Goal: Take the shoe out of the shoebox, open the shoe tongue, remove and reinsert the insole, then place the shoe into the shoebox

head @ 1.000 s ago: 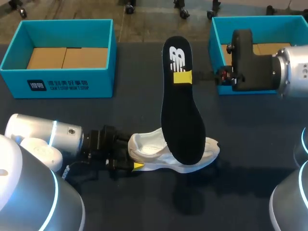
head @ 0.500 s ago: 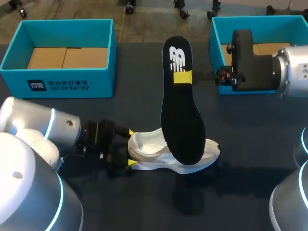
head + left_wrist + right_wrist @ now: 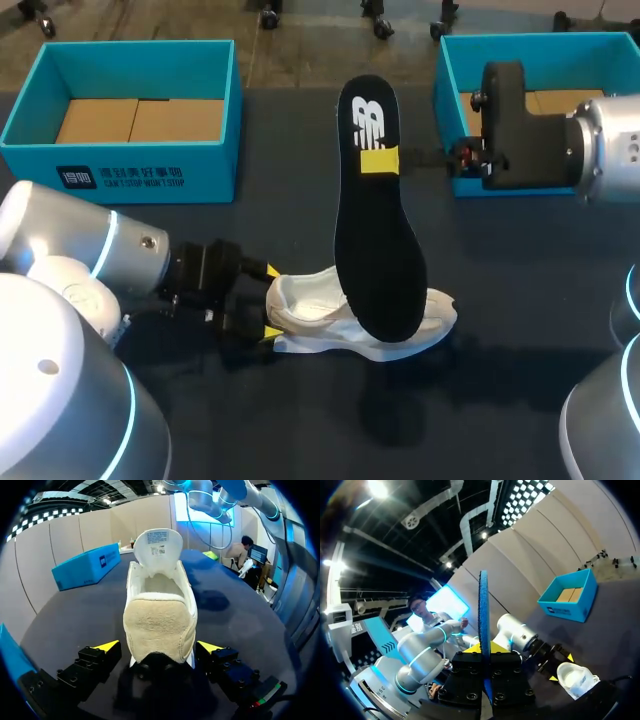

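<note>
Lying on its sole on the dark tabletop (image 3: 500, 260), the white shoe (image 3: 305, 310) has its long axis running left to right. Its beige heel points toward the left hand (image 3: 159, 647) and its toe away from it. The tongue (image 3: 159, 547) stands up, so the mouth is wide. The left fingers are spread on both sides of the heel and seem not to touch it. The right hand (image 3: 485, 649) pinches the black insole (image 3: 378, 250) near one end, holding it in the air.

Left tool (image 3: 159, 646) lies low, fingers spread (yellow tips (image 3: 106, 645) well apart); right tool (image 3: 485, 649) raised, fingers clamped.
</note>
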Available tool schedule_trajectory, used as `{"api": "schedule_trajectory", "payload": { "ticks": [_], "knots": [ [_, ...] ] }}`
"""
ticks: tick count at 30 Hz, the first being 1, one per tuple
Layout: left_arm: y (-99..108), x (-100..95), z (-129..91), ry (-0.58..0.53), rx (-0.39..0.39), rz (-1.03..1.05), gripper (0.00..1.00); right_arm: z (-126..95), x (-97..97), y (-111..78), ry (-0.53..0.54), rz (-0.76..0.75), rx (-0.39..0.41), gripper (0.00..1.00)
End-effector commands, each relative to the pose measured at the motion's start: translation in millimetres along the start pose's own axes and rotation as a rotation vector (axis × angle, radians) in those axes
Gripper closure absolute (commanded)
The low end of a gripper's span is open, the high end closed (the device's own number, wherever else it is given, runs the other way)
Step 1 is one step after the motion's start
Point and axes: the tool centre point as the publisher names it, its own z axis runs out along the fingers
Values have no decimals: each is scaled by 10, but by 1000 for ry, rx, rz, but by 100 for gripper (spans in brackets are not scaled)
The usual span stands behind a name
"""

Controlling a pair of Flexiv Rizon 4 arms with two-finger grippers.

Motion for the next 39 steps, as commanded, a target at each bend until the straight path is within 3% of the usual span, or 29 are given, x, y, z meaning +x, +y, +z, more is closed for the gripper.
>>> {"api": "schedule_trajectory", "payload": {
  "ticks": [1, 9, 14, 19, 30, 39],
  "knots": [
    [-24, 21, -31, -15, -66, 32, 0, 16, 0, -11, -2, 1, -1, 100],
    [-113, 16, -183, -78, -190, 98, 0, 16, 0, -11, -2, 1, -1, 100],
    [-176, -7, -235, -64, -258, 113, 0, 16, 0, -11, -2, 1, -1, 100],
    [-286, -15, -284, -60, -388, 123, 0, 16, 0, -11, -2, 1, -1, 100],
    [-481, -7, -342, -23, -547, 130, 0, 16, 0, -11, -2, 1, -1, 100],
    [-481, -7, -342, -23, -547, 130, 0, 16, 0, -11, -2, 1, -1, 100]
  ]
}}
